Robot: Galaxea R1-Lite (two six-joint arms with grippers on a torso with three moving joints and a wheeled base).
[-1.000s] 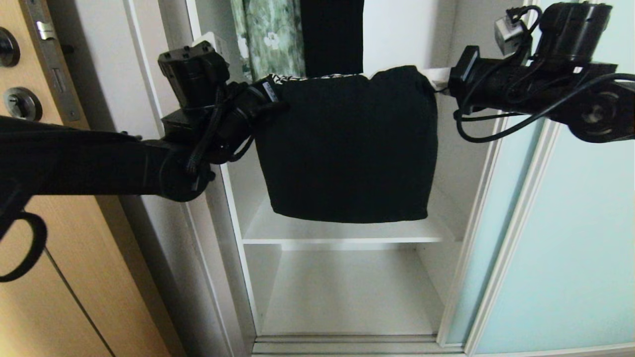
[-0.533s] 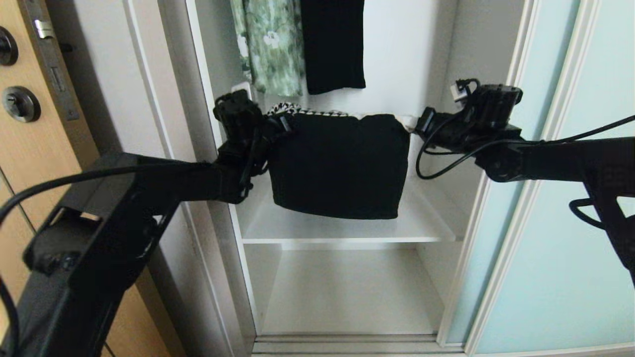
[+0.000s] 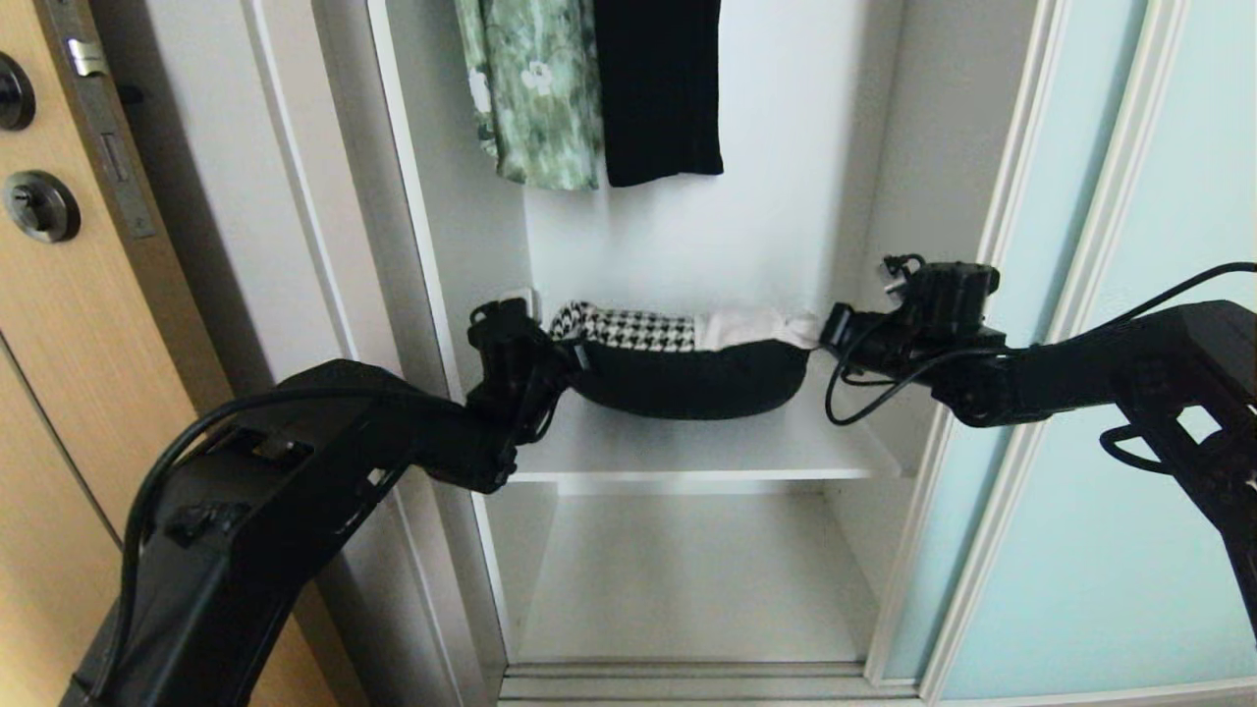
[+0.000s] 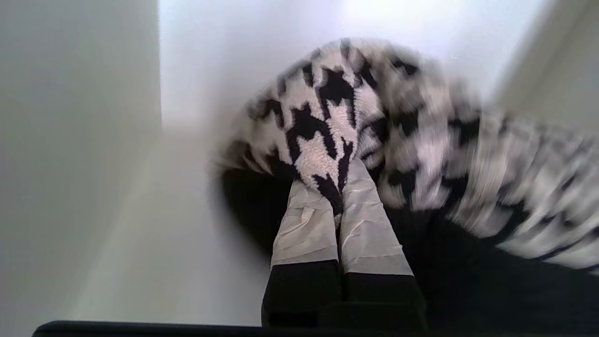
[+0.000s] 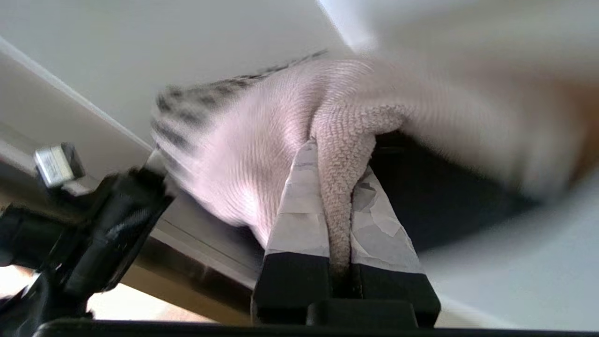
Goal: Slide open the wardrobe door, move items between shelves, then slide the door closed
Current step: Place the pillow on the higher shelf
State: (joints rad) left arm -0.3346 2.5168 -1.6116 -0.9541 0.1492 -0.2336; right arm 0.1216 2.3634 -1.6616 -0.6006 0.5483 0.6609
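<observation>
The cushion, half houndstooth and half cream, hangs between my grippers, its charcoal underside sagging just above the middle shelf (image 3: 687,450) inside the wardrobe. My left gripper (image 3: 568,352) is at the cushion's left end, shut on its houndstooth corner, which is pinched between the taped fingers (image 4: 306,220) of that gripper (image 4: 334,180). At the right end my right gripper (image 3: 825,339) is shut on a fold of the cushion's cream half (image 5: 262,140), clamped in that gripper (image 5: 338,161). The sliding wardrobe door (image 3: 1110,471) stands slid aside on the right.
A green floral garment (image 3: 530,88) and a black garment (image 3: 660,88) hang above the cushion. A lower shelf (image 3: 687,579) lies beneath. The wardrobe's side walls flank both arms closely. An oak door (image 3: 69,324) stands at the left.
Both arms have reached down and deeper into the wardrobe. The cushion, which hung upright in front of the opening, is now held low, just above the middle shelf.
</observation>
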